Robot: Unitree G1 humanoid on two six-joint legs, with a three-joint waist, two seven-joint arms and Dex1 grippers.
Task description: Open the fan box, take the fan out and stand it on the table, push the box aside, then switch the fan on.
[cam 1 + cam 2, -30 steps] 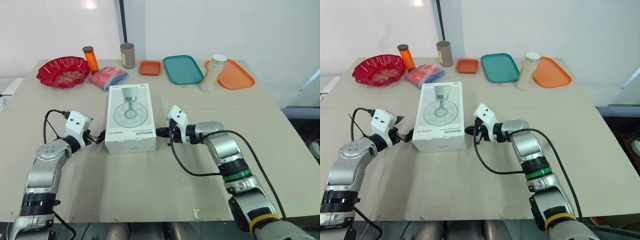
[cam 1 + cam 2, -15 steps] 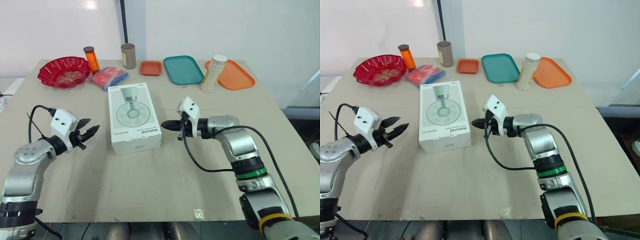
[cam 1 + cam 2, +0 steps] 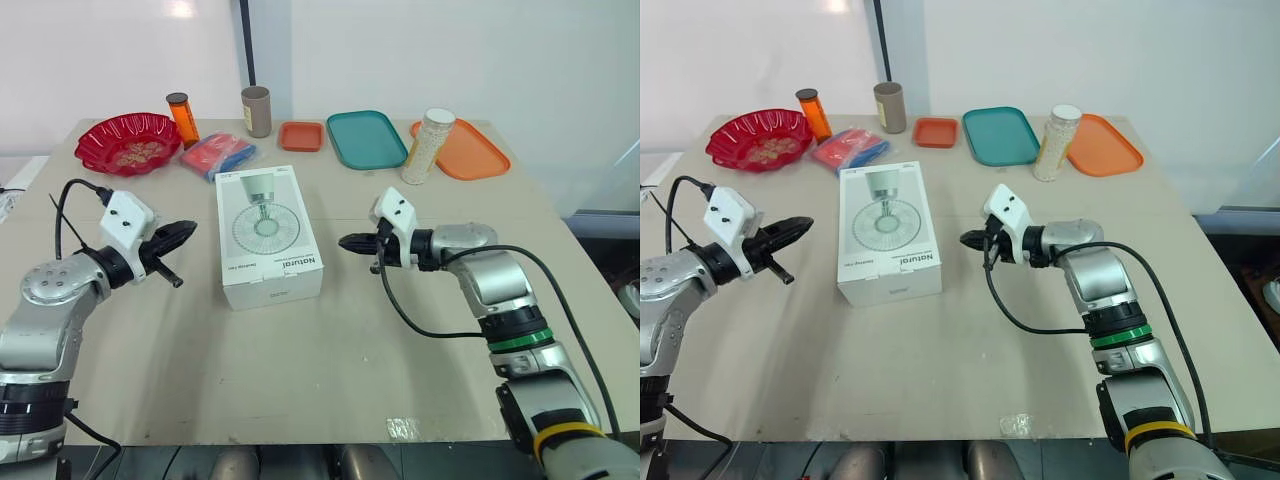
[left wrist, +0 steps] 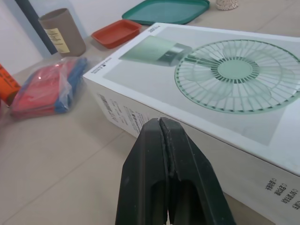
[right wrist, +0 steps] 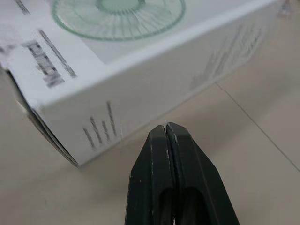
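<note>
Two grippers pinched shut on nothing, one box not opened yet. The fan box (image 3: 268, 236) lies flat in the middle of the head view, picture side up, on the table (image 3: 300, 380). My left gripper (image 3: 183, 232) sits at mid-left and my right gripper (image 3: 352, 242) just right of centre. Each points at a long side of the box, near it but not touching.

My guess on handling: it's thin printed card, stiff along the edges and corners but soft in the big top panel, and smooth enough to slide on this table if I nudge it. It probably isn't heavy. I'd go for the flap on the short end at the lower part of the frame, with one gripper steadying a long side. The fan's grille inside likely won't like squeezing, so I'd grab its base or stem.
</note>
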